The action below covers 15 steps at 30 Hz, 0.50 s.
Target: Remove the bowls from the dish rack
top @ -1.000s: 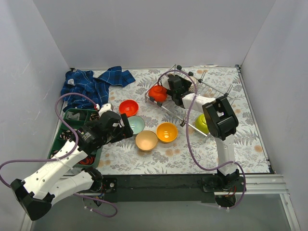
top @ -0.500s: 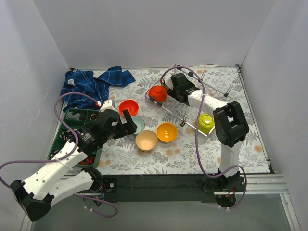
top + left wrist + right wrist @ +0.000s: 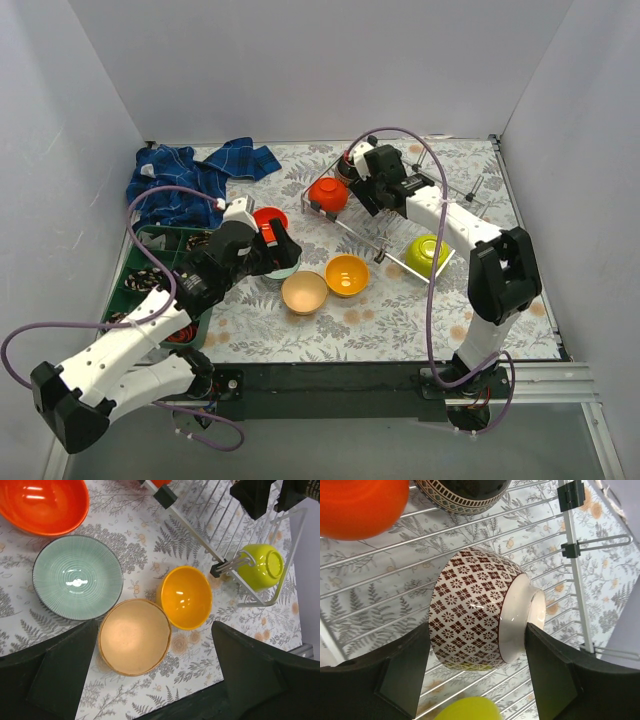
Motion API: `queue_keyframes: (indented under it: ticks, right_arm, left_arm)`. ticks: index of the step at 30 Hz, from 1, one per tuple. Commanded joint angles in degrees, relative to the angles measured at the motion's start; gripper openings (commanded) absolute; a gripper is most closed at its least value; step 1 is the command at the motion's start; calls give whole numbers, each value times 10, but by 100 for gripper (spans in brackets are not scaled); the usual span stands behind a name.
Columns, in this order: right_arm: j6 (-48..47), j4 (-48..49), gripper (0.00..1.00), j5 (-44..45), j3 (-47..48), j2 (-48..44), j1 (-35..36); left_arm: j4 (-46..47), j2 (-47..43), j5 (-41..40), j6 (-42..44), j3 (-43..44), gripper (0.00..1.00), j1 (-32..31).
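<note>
Right now the right gripper (image 3: 477, 630) is in the rack (image 3: 440, 195) at the far right of the table (image 3: 459, 302), clasping the patterned bowl (image 3: 475, 600). That bowl is held on its side above the wires, with one finger against its mouth side and the other against its white foot. Just beyond it in the rack sit the dark bowl (image 3: 462, 492), which has a patterned band, and a red bowl (image 3: 328, 193) at the rack's left end. The lime bowl (image 3: 428, 255) lies tilted inside the wire frame at the rack's near right corner.

The left gripper (image 3: 154, 626) hangs released, its fingers spread wide and gripping nothing, above the bowls that stand on the table left of the rack. Below it the mint bowl (image 3: 77, 576), the beige bowl (image 3: 135, 636) and the yellow bowl (image 3: 186, 597) stand mouth up and close together. The beige and yellow ones touch or nearly touch. A second red bowl (image 3: 44, 505) stands mouth up just beyond the mint one. From overhead, the left gripper hides most of the mint bowl.

At the far left a blue cloth (image 3: 200, 175) lies crumpled. Nearer, by the left wall, a green tray (image 3: 160, 240) sits partly under the left arm.
</note>
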Motion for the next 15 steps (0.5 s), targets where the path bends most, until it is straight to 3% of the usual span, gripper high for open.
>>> queue_keyframes:
  ticks: [1,11,15]
  right_arm:
    - [79,-28,4,-30,41,-53,-4]
    - [224,-55,3,-134,34,-135,-25]
    - [287,-45,3,-251,23,-172,-54]
  left_arm:
    - [107,18,29,31,-21,98,3]
    - [277,126,116,37,-25,98,14]
    - [374,159,162,20,-39,98,37]
